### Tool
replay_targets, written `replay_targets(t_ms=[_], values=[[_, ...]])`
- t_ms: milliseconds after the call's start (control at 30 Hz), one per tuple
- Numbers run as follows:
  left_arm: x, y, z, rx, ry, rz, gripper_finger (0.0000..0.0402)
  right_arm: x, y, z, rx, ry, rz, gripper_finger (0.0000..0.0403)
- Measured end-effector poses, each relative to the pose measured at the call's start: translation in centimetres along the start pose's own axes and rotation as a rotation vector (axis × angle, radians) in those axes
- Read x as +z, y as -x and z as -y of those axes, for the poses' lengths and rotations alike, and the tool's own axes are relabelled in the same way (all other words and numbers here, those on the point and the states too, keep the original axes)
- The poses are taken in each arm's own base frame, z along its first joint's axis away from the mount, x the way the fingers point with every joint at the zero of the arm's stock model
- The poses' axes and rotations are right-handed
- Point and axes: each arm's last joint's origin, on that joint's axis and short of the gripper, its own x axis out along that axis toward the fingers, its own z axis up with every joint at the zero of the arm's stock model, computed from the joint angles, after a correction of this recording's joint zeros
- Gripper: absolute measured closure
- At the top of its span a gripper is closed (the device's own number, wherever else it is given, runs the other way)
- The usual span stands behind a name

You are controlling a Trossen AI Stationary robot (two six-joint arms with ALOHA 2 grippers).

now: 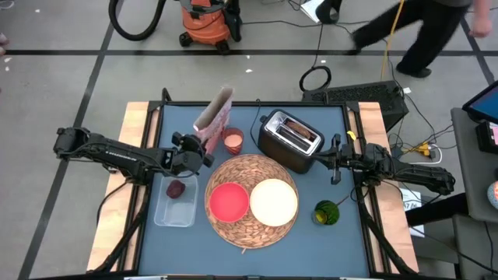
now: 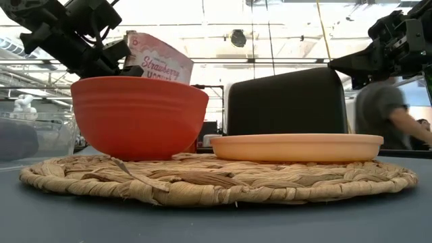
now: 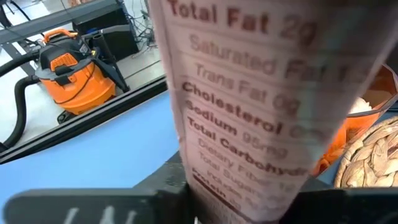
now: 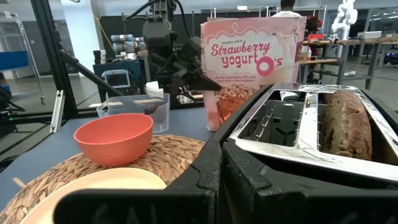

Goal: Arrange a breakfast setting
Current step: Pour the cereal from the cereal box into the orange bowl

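- Woven straw mat (image 1: 250, 204) lies mid-counter as the base of the setting; red bowl (image 1: 228, 201) and cream plate (image 1: 273, 201) sit side by side on it, both empty as far as the high view shows; judged: vessels are staged first, food to follow.
- Cereal box (image 1: 213, 118) (strawberry yogurt O's) stands tilted behind the mat, next to a small orange cup (image 1: 233, 140); left claw (image 1: 191, 149) is closing on the box's side; left wrist view is filled by the nutrition panel with the dark fingers closing at the bottom of the view; judged: grip on the side of the box suits lifting and tipping toward the bowl.
- Dark red fruit (image 1: 176, 189) rests inside a clear container (image 1: 174, 204) left of the mat, not yet plated.
- Toast (image 4: 347, 132) sits upright in a slot of the black toaster (image 1: 289, 141), behind the plate; right claw (image 1: 336, 161) hovers just beside the toaster's right end; it is shut.
- Green round object (image 1: 327, 212) lies right of the mat; identity unclear.
- Spoon not seen.
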Motion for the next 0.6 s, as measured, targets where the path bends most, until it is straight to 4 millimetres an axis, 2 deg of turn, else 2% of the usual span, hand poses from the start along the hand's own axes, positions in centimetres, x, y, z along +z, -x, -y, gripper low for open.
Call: replay_targets(t_ms=[333, 600], values=[[0.01, 0.0, 0.01, -0.001, -0.004, 0.0, 0.0389, 0.0, 0.0, 0.0, 0.0, 0.0, 0.0, 0.039], [0.19, 0.07, 0.0, -0.007, -0.013, 0.01, 0.0395, -0.01, 0.0, 0.0, -0.001, 0.0, 0.0, 0.039]])
